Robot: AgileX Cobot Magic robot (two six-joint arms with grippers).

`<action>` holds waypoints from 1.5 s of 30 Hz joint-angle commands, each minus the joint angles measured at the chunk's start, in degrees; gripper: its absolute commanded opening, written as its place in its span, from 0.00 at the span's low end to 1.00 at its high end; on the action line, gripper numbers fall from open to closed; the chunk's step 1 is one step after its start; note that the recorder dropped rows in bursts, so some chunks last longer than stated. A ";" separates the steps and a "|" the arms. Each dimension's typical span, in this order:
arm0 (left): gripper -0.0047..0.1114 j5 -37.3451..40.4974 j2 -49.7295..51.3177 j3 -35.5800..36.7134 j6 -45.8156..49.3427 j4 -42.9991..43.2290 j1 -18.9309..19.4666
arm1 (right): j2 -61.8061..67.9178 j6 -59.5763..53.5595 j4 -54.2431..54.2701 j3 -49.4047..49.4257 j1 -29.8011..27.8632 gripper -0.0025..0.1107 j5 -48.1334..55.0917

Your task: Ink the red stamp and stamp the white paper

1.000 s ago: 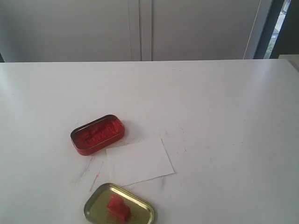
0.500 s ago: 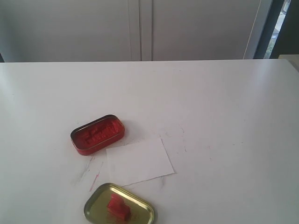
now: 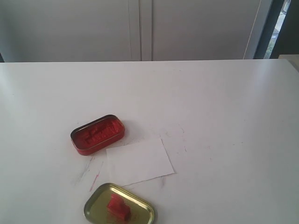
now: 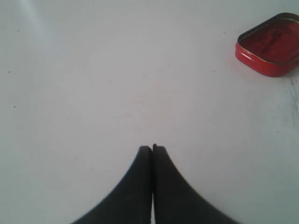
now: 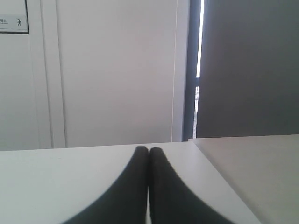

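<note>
On the gold lid (image 3: 96,205), the red stamp (image 3: 117,208) is waiting; I'm judging pickup not begun. Left claw (image 4: 152,148) and right claw (image 5: 149,149) are sitting pinched together, empty; one needs opening over the stamp.

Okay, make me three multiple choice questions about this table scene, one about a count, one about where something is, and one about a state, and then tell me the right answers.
1. How many red imprints show on the white paper?
A. none
B. one
C. three

2. Where does the red stamp sit?
A. on the white paper
B. in the gold lid
C. under the white paper

3. The left gripper is:
A. shut, holding nothing
B. wide open
C. shut on the red stamp

Answers:
1 A, since the sheet looks plain white in the exterior view.
2 B, since the stamp stands inside the lid's rim, apart from the paper.
3 A, since the left wrist view shows its fingers pressed together with nothing between them.
</note>
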 commanded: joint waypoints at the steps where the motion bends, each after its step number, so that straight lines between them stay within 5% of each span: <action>1: 0.04 0.47 -0.27 0.43 -0.25 -0.09 0.10 | -0.24 -2.68 0.02 0.29 0.11 0.02 -0.66; 28: 0.04 0.47 -0.27 0.43 -0.25 -0.09 0.10 | -0.24 -3.96 0.02 -1.94 0.11 0.02 7.20; 45: 0.04 0.47 -0.27 0.43 -0.25 -0.09 0.10 | 16.78 0.42 0.25 -21.43 0.11 0.02 22.30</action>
